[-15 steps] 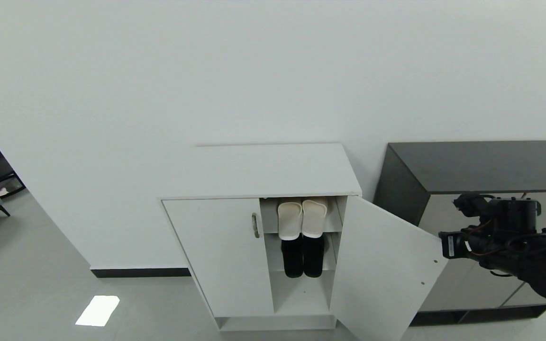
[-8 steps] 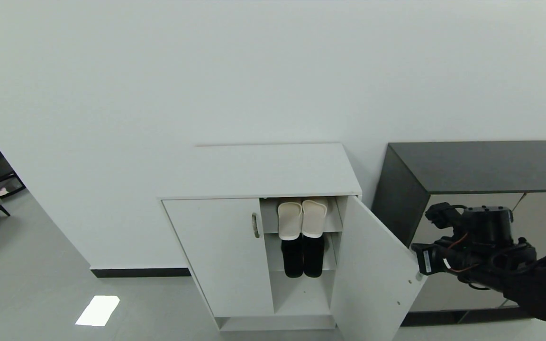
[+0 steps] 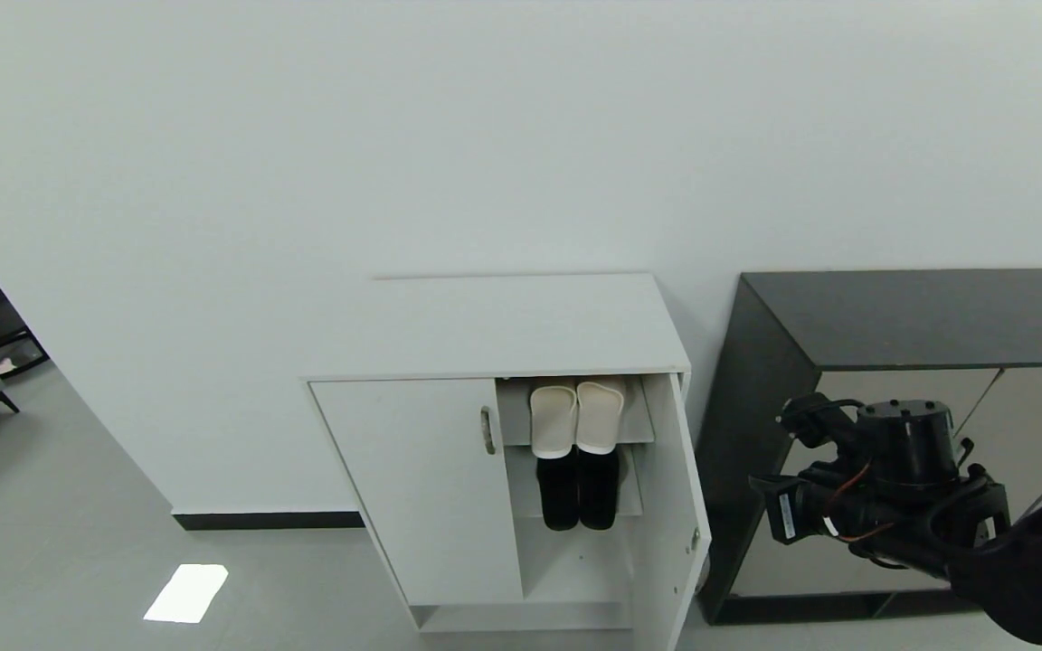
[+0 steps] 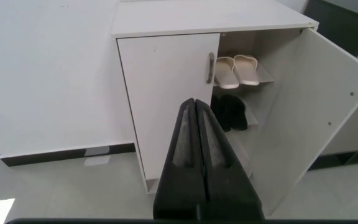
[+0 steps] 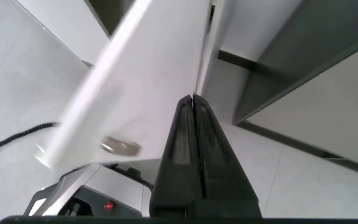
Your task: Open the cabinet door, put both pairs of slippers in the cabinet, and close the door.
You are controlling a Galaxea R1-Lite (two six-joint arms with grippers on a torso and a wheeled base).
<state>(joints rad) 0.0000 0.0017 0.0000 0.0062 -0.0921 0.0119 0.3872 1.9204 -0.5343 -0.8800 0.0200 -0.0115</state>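
White wooden cabinet door (image 3: 670,506) half open, edge-on to me, bottom cut off. Cream slippers (image 3: 575,416) on upper shelf (image 3: 637,418), black slippers (image 3: 578,493) below. Right gripper (image 5: 194,102) fingers pressed together by door's outer face; contact I can't tell. Left gripper (image 4: 195,106) pressed together too.

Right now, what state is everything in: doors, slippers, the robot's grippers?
Left cabinet door, shut.
Right cabinet door, partly open.
White slippers, side by side on the upper shelf.
Black slippers, side by side on the shelf below.
Left gripper, shut, empty.
Right gripper, shut, empty, outside the open door.
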